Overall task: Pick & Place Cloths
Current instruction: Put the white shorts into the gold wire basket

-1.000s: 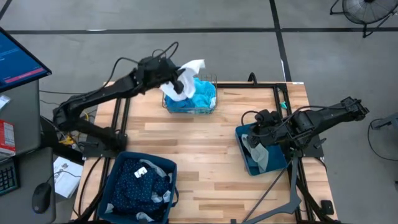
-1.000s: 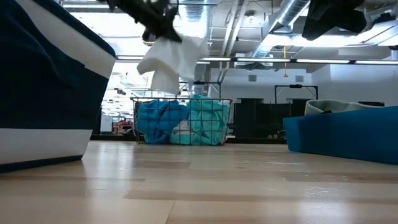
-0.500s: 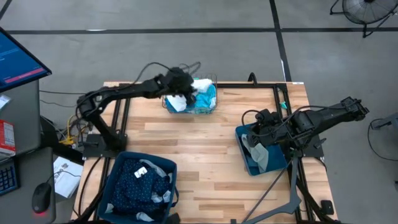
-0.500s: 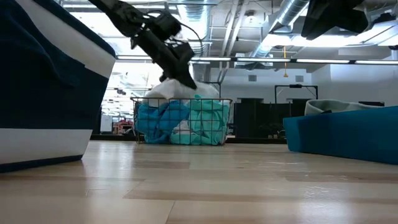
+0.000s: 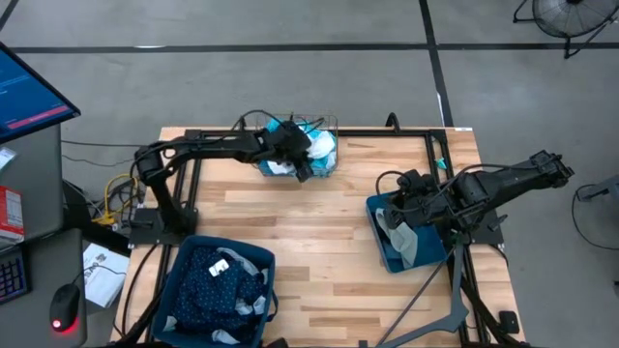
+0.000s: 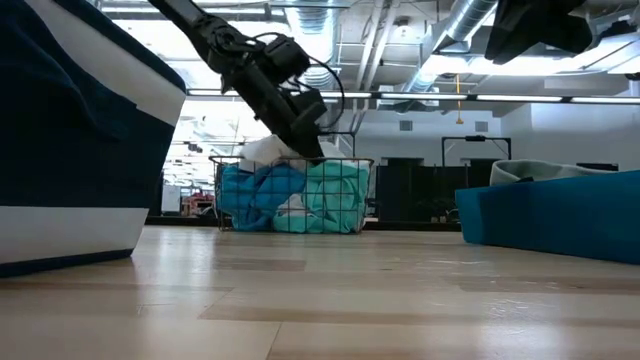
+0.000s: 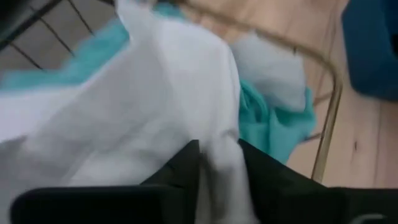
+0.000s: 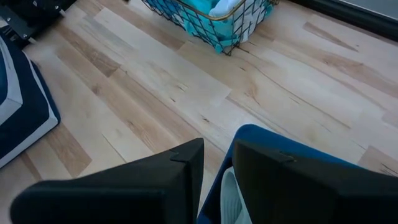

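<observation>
My left gripper [image 5: 302, 166] is down at the top of the gold wire basket [image 5: 334, 122] at the table's far edge, opening to release a white cloth [image 7: 155, 106]. The basket also holds turquoise [image 6: 335, 190] and bright blue [image 6: 250, 190] cloths. The white cloth lies bunched on top of that pile [image 6: 262, 150]. My right gripper [image 5: 395, 205] hangs part open and empty over the teal bin [image 5: 379, 253] at the table's right, which holds a pale grey cloth [image 5: 403, 242]. My left gripper is letting go of a fold of the white cloth [image 7: 219, 134] between its two fingers, coming from above at a slant toward the table's right. The rest of the cloth lies slack on the pile of cloths in the basket.
A second teal bin [image 5: 263, 257] at the near left corner holds a navy dotted cloth [image 5: 205, 280] and pale pieces. Bare wooden tabletop [image 5: 319, 232] lies between the basket and the two bins. A desk with a monitor stands left of the table.
My left gripper has gone down and toward the table's right into the basket, and is now letting go of the white cloth. The cloth hung free high above the basket a second ago; it now lies bunched on the pile inside.
</observation>
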Tool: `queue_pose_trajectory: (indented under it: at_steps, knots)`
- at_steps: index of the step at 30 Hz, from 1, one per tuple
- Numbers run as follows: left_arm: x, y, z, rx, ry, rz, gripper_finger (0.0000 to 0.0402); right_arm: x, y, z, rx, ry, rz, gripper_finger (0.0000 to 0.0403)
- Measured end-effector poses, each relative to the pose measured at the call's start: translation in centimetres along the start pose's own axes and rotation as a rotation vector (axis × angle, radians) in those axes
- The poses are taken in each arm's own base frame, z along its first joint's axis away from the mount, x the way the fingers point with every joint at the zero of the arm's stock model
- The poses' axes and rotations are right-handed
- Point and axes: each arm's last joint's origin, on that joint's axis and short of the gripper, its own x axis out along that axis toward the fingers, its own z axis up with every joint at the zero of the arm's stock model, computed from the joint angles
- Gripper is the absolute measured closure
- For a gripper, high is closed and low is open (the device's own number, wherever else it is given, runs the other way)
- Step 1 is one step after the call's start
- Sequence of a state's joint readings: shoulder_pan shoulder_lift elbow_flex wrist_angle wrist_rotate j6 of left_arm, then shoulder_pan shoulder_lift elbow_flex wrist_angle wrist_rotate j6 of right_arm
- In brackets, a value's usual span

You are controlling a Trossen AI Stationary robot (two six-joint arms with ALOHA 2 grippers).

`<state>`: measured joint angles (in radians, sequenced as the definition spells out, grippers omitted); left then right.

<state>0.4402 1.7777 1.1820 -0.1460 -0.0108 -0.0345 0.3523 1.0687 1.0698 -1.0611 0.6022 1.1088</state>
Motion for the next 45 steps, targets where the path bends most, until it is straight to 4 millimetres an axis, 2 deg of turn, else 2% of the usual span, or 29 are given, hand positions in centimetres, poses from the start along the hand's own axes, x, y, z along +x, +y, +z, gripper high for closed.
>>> queue_pose_trajectory:
  at_steps: [5, 10, 13, 16, 18, 19, 22, 26, 30, 37, 40, 45]
  knots:
    - [-3.5, 0.8, 1.9, -0.037, -0.106, 0.031, 0.0267, 0.0, 0.0, 0.0, 0.0, 0.002, 0.001, 0.0321]
    - [-9.1, 0.6, 4.0, -0.028, -0.264, 0.088, 0.0239, 0.0, 0.0, 0.0, 0.0, 0.002, 0.001, 0.0321]
    - [-12.2, 0.4, 4.6, -0.008, -0.328, 0.105, 0.0256, 0.0, 0.0, 0.0, -0.001, 0.002, 0.001, 0.0321]
    - [-13.7, 0.2, 4.2, -0.045, -0.299, 0.096, 0.0319, 0.0, 0.0, 0.0, -0.001, 0.0, 0.0, 0.0321]
    - [-13.7, 0.1, 3.4, -0.052, -0.22, 0.096, 0.0374, 0.0, 0.0, 0.0, -0.001, 0.0, 0.0, 0.0321]
    - [-13.5, 0.1, 2.9, -0.063, -0.174, 0.097, 0.0386, 0.0, 0.0, 0.0, -0.001, -0.001, -0.001, 0.0321]
    - [-12.6, 0.2, 1.5, -0.1, -0.106, 0.099, 0.0396, 0.0, 0.0, 0.0, -0.001, -0.001, -0.001, 0.0321]
    - [-10.7, 0.7, -1.6, -0.163, 0.006, 0.093, 0.0401, 0.0, 0.0, 0.0, -0.001, -0.004, -0.002, 0.0321]
    - [-8.9, 2.6, -3.9, -0.262, 0.097, 0.162, 0.0401, 0.0, 0.0, 0.0, 0.0, -0.008, -0.006, 0.0321]
    - [-6.4, 6.3, -4.2, -0.452, 0.099, 0.161, 0.0401, 0.1, -0.2, 0.3, 0.009, -0.031, -0.023, 0.0321]
    - [-6.0, 6.8, -3.4, -0.471, 0.073, 0.156, 0.0401, 0.3, -0.3, 0.4, 0.02, -0.033, -0.032, 0.0321]
    - [-5.2, 6.9, -3.7, -0.473, 0.114, 0.16, 0.0401, 0.3, -0.3, 0.5, 0.041, -0.035, -0.03, 0.0321]
